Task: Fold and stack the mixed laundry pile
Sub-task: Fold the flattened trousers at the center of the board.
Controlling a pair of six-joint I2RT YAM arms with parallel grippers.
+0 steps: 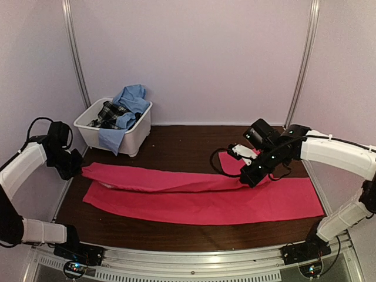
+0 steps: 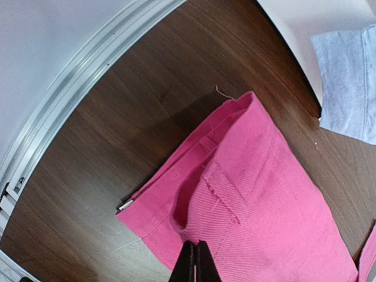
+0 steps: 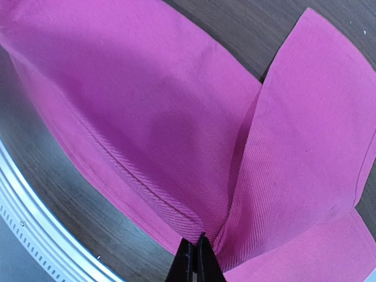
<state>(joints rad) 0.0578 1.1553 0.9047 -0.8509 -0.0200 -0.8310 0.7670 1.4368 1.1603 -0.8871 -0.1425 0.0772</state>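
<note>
A bright pink-red cloth [image 1: 200,200], a pair of trousers, lies stretched across the dark table, with one leg pulled over the other. My left gripper [image 1: 75,167] is at its left end, shut on the waistband fabric beside a pocket [image 2: 195,247]. My right gripper [image 1: 249,179] is shut on a raised fold of the pink cloth [image 3: 195,241] near the right end, where the lifted leg [image 3: 147,106] rises off the lower one. A light blue shirt [image 1: 132,97] and a black-and-white plaid garment [image 1: 108,113] sit in the tub at the back left.
The white plastic tub [image 1: 117,141] stands at the back left of the table, with the blue shirt draped over its front wall [image 2: 349,82]. Metal rails run along the table's left edge [image 2: 70,88] and near edge [image 3: 35,217]. Walls close in the back and sides.
</note>
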